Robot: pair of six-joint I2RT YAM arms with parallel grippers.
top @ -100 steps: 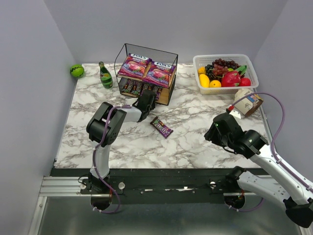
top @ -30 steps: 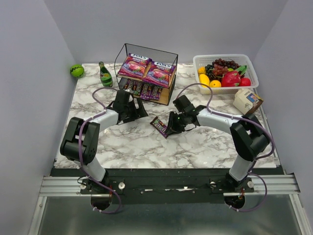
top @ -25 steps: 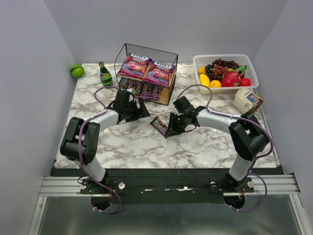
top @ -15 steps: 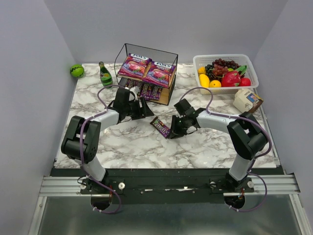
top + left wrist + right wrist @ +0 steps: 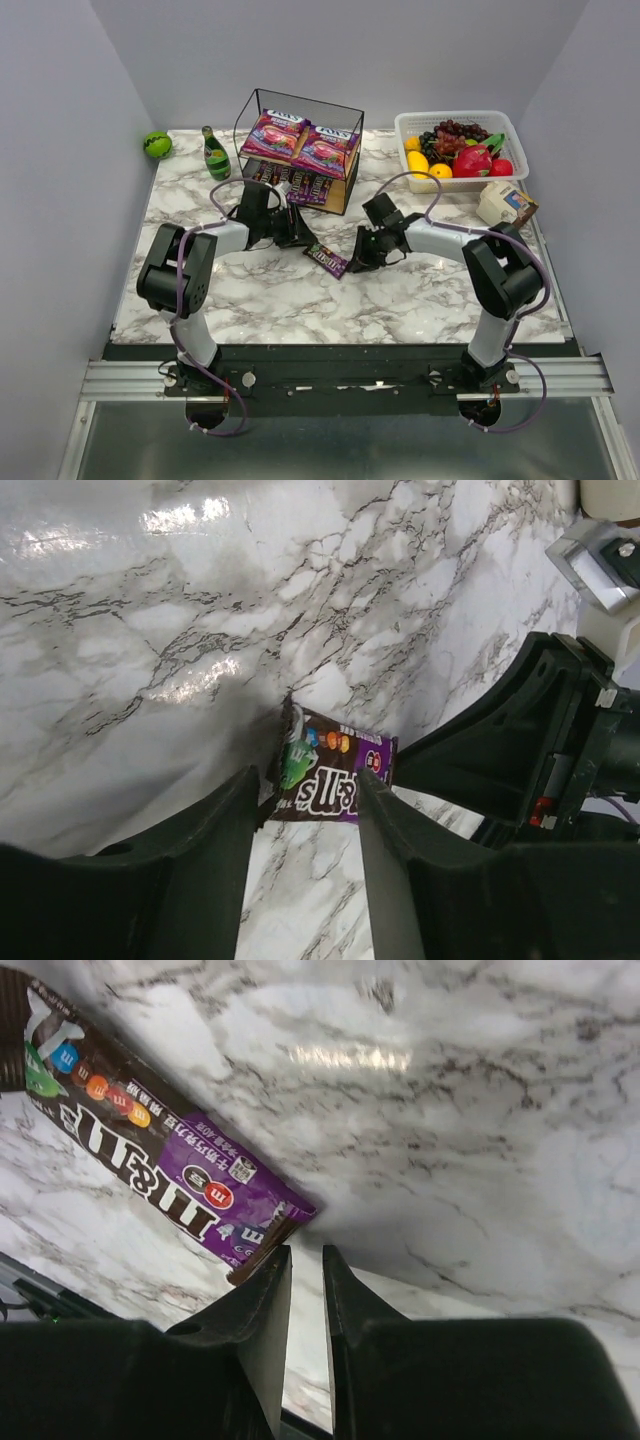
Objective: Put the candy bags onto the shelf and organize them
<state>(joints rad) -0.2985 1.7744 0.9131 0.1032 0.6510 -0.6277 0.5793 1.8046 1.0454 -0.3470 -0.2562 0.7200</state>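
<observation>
The black wire shelf (image 5: pixel 300 110) stands at the back middle. Two pink-purple FOX'S bags (image 5: pixel 300 142) lie on its top board, and several M&M's packets (image 5: pixel 290 183) lie on the lower board. One loose M&M's packet (image 5: pixel 327 261) lies flat on the marble in front of the shelf. My left gripper (image 5: pixel 303 240) is open just left of it. In the left wrist view the packet's end (image 5: pixel 330 776) sits level with the gripper (image 5: pixel 308 782) tips. My right gripper (image 5: pixel 356 262) is at its right end. In the right wrist view the gripper (image 5: pixel 305 1252) is nearly closed, holds nothing, and touches the packet's corner (image 5: pixel 160 1160).
A green bottle (image 5: pixel 216 155) stands left of the shelf and a green ball (image 5: pixel 156 144) lies in the back left corner. A white fruit basket (image 5: pixel 462 176) sits at the back right, with a beige carton (image 5: pixel 505 205) in front of it. The two arms nearly meet.
The right arm swung in from the right side to the loose packet. The left gripper moved from the shelf's lower tier to the packet's other end. The packet has barely shifted.
</observation>
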